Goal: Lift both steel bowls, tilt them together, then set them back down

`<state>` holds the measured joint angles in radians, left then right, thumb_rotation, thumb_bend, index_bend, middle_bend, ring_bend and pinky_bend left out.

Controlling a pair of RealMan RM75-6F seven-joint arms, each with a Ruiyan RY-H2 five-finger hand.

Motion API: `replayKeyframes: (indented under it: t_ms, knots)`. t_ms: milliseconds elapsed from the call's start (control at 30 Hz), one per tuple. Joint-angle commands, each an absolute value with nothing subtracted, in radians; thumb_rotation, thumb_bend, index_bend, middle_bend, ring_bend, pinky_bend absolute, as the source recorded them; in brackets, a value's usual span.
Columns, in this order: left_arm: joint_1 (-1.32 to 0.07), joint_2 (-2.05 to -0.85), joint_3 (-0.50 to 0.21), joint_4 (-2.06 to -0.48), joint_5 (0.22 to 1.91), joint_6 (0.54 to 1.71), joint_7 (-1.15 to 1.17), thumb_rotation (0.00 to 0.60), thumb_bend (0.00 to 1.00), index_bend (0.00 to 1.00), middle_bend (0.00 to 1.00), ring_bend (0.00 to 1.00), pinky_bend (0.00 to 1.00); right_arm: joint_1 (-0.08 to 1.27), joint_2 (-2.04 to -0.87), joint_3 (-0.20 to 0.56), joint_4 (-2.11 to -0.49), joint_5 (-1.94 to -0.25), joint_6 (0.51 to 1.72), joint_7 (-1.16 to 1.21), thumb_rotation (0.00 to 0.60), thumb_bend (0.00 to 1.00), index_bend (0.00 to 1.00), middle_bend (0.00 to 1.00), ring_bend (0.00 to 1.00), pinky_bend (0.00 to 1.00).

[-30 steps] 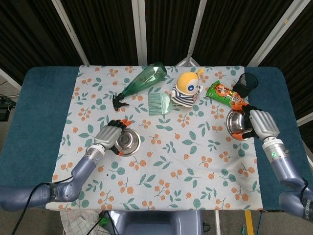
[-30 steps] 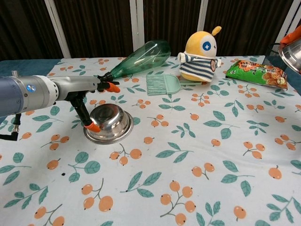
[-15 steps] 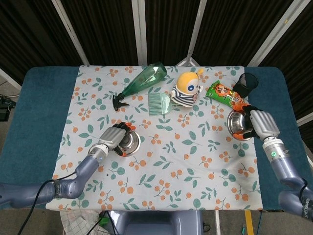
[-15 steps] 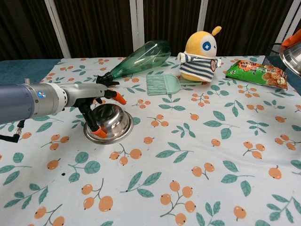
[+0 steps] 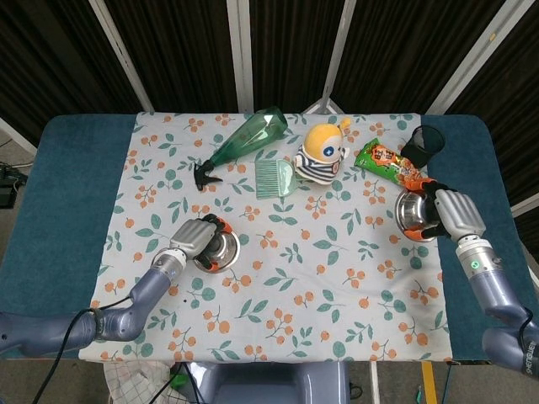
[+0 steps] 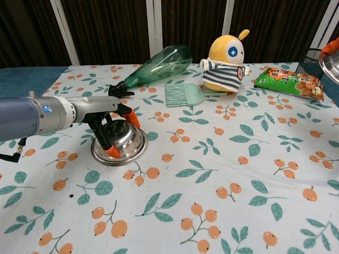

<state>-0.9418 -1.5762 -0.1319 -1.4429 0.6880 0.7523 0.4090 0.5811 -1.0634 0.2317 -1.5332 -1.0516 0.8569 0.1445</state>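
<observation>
**Presently Recorded: Two Steel Bowls, Each Under a Hand**

Item one: left steel bowl point(image 5: 217, 248), lower left of centre in the head view, upside down on the floral tablecloth point(image 5: 320, 286). In the chest view its near rim looked slightly raised from the cloth, though this was hard to confirm. The left hand point(image 5: 195, 240) lay over the bowl's left side, orange-tipped fingers point(image 6: 112, 151) curled down around the dome and rim, gripping it.

Item two: right steel bowl point(image 5: 412, 214), right edge of the head view, upside down with its outside showing. The right hand point(image 5: 455, 213) held it from the right, fingers wrapped around the rim. The chest view showed only a sliver of this bowl at the far upper right edge; whether it rested on the cloth could not be told.

Other contents, upper half of the head view:
- Green plastic bottle point(image 5: 245, 142) with a black spray head, lying on its side at upper left of centre.
- Green dustpan brush point(image 5: 273, 178), just beside the bottle's lower right.
- Yellow plush toy point(image 5: 322, 152) in a striped shirt, upright, just right of the brush.
- Green snack packet point(image 5: 386, 162), lying flat right of the toy.
- Black mesh cup point(image 5: 424, 141), upper right, near the packet and above the right bowl.
</observation>
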Motion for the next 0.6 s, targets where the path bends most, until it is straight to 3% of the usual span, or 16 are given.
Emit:
replayKeyframes:
  t_ms: [33,233,400,600]
  knots:
    - [-0.95,-1.574,-0.125,-1.443,0.678,0.757,0.422,0.6,0.07,0.31,0.24,0.15,0.29,0.581,-1.064,0.233,-1.53,-1.052,0.855,0.147,0.6,0.05,0.42,0.33,0.46,0.51]
    - [-0.95,-1.571,-0.125,-1.455,0.683,0.806,0.435,0.6,0.1,0.47,0.37,0.26,0.39,0.578,-1.064,0.237,-1.534,-1.057,0.861,0.152,0.6,0.05,0.42,0.33,0.46,0.51]
    - [-0.931,-1.536,-0.145,-1.493,0.712,0.825,0.39,0.6,0.1,0.48,0.39,0.28,0.4,0.577,-1.065,0.243,-1.534,-1.058,0.865,0.155,0.6,0.05,0.42,0.33,0.46,0.51]
    - [-0.824,-1.502,-0.228,-1.552,0.935,0.917,0.097,0.6,0.1,0.48,0.4,0.28,0.4,0.576,-1.083,0.255,-1.532,-1.081,0.898,0.161,0.6,0.05,0.42,0.33,0.46,0.51]
